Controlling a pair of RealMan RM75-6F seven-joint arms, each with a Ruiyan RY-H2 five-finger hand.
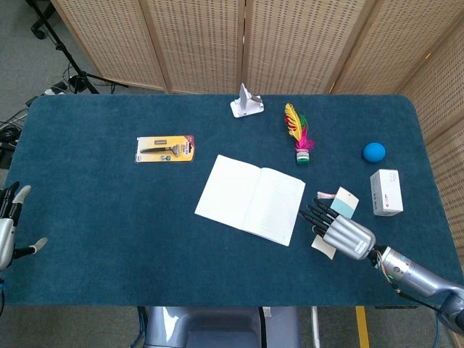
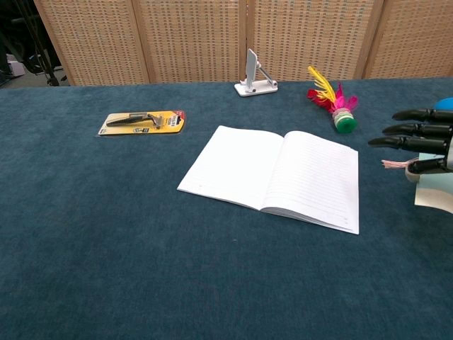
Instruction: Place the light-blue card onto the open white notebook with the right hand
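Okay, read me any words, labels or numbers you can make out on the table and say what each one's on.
None can be read.
Yellow razor package: print too small.
White box: red markings, blurred.
Open white notebook: ruled lines only.
Light-blue card: no text visible.

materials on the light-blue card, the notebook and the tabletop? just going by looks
Light-blue card: looks like thin matte card stock, flat, pink tassel at one end. Open white notebook: paper, faintly ruled matte pages, slight curve at the spine. Table: dark blue cover, probably felt or short-pile fabric; fuzzy, no glare. The right hand covers part of the card.
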